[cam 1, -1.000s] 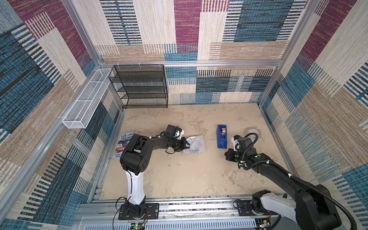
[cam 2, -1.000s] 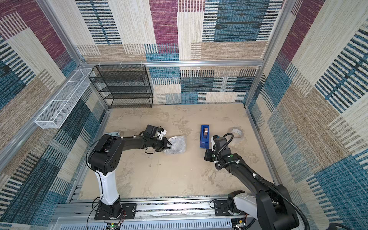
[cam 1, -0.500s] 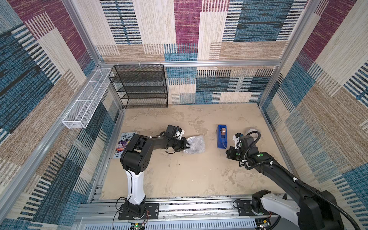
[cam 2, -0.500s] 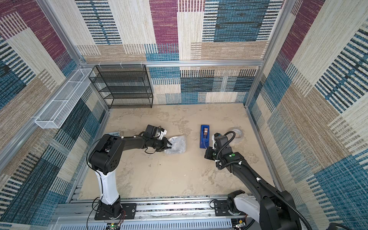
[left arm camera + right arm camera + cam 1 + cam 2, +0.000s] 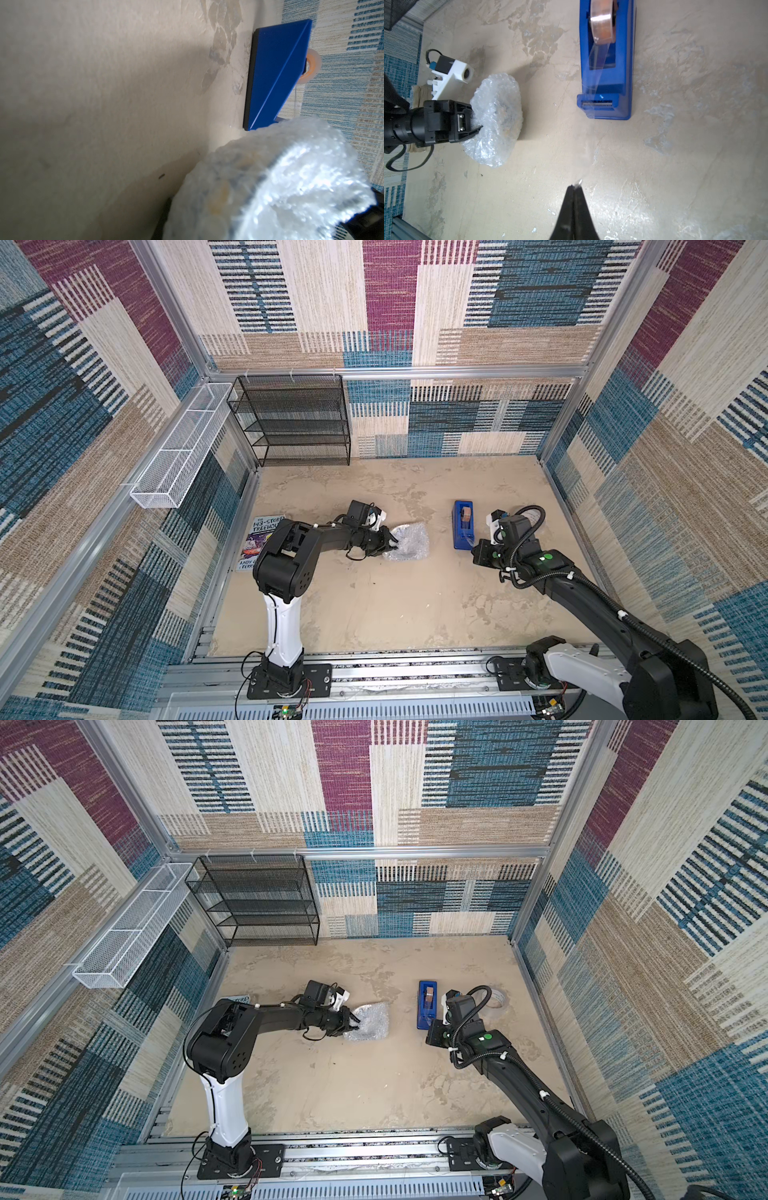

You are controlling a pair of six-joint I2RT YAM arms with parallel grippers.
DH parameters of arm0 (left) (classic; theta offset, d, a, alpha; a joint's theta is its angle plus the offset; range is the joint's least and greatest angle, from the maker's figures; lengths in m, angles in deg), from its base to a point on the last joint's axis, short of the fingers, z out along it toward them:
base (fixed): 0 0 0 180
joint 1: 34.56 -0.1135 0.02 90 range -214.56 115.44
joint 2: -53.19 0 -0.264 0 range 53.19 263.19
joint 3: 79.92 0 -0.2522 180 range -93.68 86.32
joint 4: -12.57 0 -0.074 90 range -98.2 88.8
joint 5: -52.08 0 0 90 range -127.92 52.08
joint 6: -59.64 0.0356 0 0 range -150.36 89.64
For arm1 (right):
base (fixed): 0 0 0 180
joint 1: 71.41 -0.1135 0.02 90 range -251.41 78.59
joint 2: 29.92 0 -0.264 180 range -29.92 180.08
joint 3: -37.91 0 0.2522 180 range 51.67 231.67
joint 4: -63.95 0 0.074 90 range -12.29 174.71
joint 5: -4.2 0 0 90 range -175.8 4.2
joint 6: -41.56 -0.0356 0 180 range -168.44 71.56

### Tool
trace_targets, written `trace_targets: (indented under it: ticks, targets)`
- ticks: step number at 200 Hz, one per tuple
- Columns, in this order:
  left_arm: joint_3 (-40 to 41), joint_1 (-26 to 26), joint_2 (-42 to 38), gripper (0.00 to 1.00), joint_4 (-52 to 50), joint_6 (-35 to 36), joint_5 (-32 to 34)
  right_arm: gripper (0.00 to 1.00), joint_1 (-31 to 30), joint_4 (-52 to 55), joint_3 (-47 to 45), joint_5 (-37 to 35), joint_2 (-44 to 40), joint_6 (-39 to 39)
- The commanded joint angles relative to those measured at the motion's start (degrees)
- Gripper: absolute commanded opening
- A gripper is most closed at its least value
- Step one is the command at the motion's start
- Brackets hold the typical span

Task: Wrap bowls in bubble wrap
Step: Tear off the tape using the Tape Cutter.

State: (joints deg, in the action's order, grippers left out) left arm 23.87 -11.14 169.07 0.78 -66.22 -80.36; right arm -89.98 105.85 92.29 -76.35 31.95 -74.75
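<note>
- Your left pincer (image 5: 392, 546) is gripping the bubble wrap (image 5: 411, 540), which is bundling the bowl (image 5: 220, 193) at the middle of the table (image 5: 374, 614).
- Your right pincer (image 5: 574, 187) is pinching clear tape (image 5: 596, 68) stretching from the blue tape dispenser (image 5: 462, 531), nearer the right edge.

Two arms: left arm (image 5: 291, 560) and right arm (image 5: 582, 593). One bubble wrap (image 5: 409, 541) bundle, with one bowl (image 5: 218, 193) showing dimly inside it. One blue dispenser (image 5: 462, 531). Two tape rolls: one mounted roll (image 5: 603, 27) and one loose roll (image 5: 494, 1002) on the counter (image 5: 374, 614). One clear strip (image 5: 593, 83) stretches from the dispenser. One book (image 5: 259, 539). One black rack (image 5: 291, 423). One white basket (image 5: 178, 460).
</note>
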Motion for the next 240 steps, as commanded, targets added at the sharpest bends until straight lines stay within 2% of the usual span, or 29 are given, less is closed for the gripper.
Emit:
trace_targets:
  ticks: [1, 69, 123, 219, 232, 240]
  targets:
    - [0.28, 0.13, 1.2, 0.0, -6.19, -0.04, 5.45, 0.0, -0.18, 1.43, 1.98, -2.7, 1.4, 2.63]
    - [-0.12, 0.22, 1.71, 0.0, -6.02, -0.27, 5.27, 0.0, -1.3, 1.68, 2.87, -5.07, 0.62, 2.55]
    - [0.05, 0.22, 1.48, 0.0, -6.02, -0.32, 5.52, 0.0, -1.38, 5.26, 6.92, -7.47, 0.96, 3.92]
    - [-0.21, 0.22, 1.9, 0.0, -6.02, -0.32, 5.45, 0.0, -3.23, -0.57, -1.23, -3.16, 8.19, 2.99]
    - [-0.12, 0.22, 1.9, 0.0, -6.02, -0.3, 5.61, 0.07, -3.87, -0.87, -1.42, -1.9, 10.0, 2.93]
    - [-0.12, 0.22, 1.9, 0.0, -6.02, -0.34, 5.53, 0.19, -4.55, -1.13, -1.64, -1.4, 10.76, 2.79]
